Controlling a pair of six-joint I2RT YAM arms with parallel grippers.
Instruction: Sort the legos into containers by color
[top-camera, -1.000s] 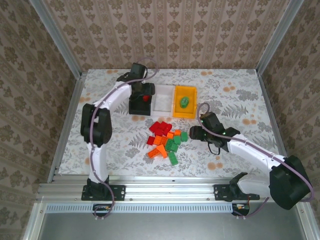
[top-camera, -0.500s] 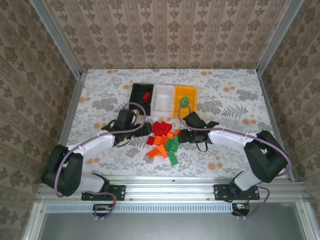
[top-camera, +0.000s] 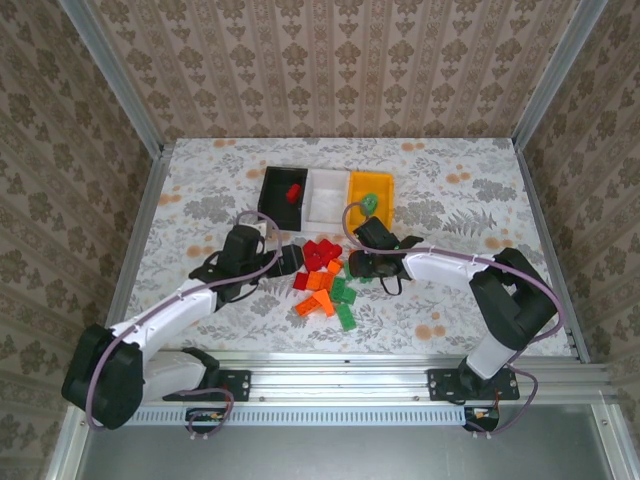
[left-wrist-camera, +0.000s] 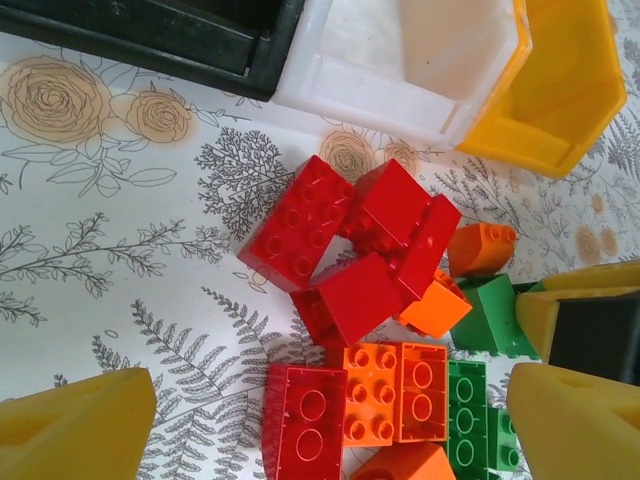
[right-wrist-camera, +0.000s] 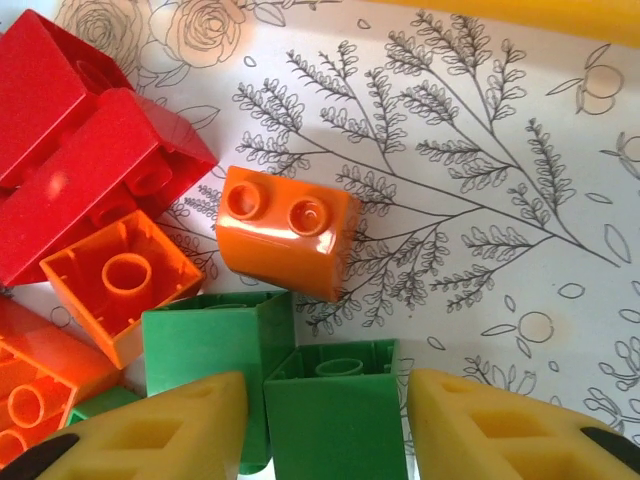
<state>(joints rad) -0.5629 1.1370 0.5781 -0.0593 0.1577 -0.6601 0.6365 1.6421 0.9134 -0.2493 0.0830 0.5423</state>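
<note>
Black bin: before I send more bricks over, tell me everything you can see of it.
The black bin is a small, open-topped rectangular box that looks like opaque plastic. It stands upright on the flowered table, leftmost in a row of three, with its right wall against the white bin. One red brick lies inside, toward the far right. The rest of its floor is bare.

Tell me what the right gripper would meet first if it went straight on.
The right gripper would probably meet the green brick lying between its open fingers first; depth is unclear.
</note>
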